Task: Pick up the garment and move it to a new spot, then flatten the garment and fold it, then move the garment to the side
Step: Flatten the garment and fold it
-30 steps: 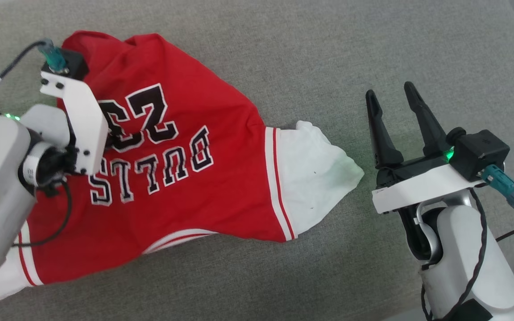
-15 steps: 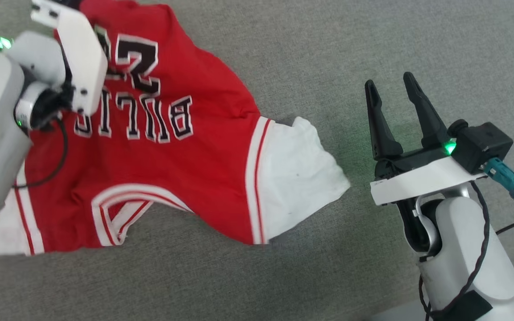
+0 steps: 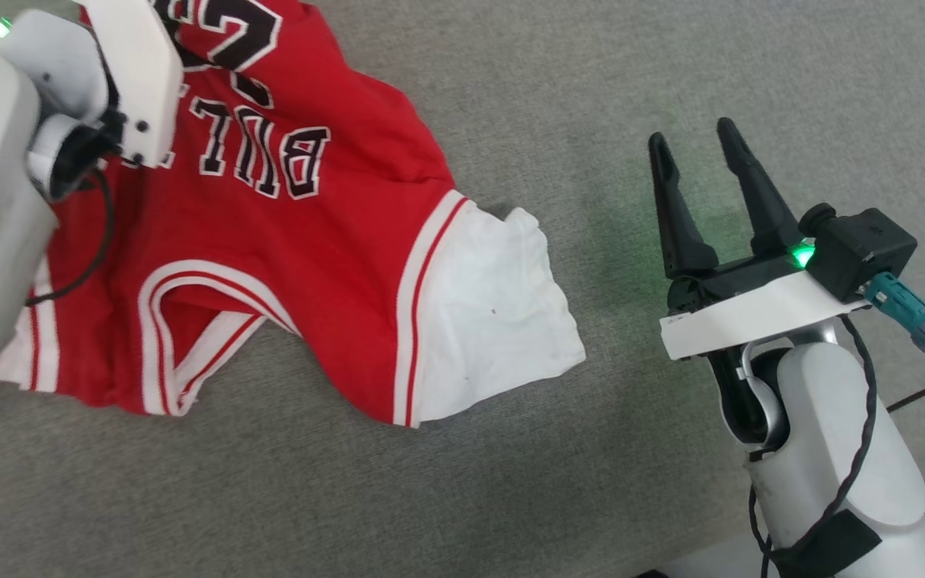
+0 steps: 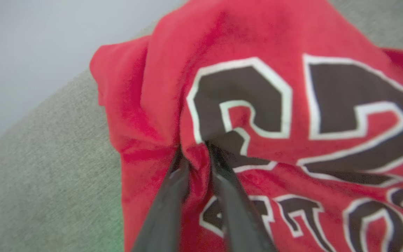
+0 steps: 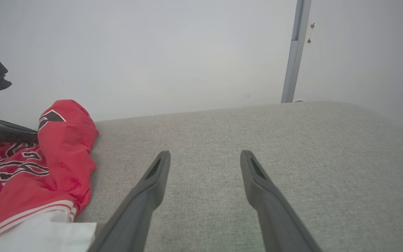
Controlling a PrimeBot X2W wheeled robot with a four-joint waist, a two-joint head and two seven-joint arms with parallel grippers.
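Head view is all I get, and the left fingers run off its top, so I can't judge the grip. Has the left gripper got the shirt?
Observer: Yes. In the left wrist view the left gripper pinches a fold of the shirt beside the black number.
Operator: Is the cloth raised there?
Observer: The right wrist view shows it bunched into a hump at the left fingers, rising off the grey surface.
Operator: What's past the far edge?
Observer: A pale wall with a grey upright strip.
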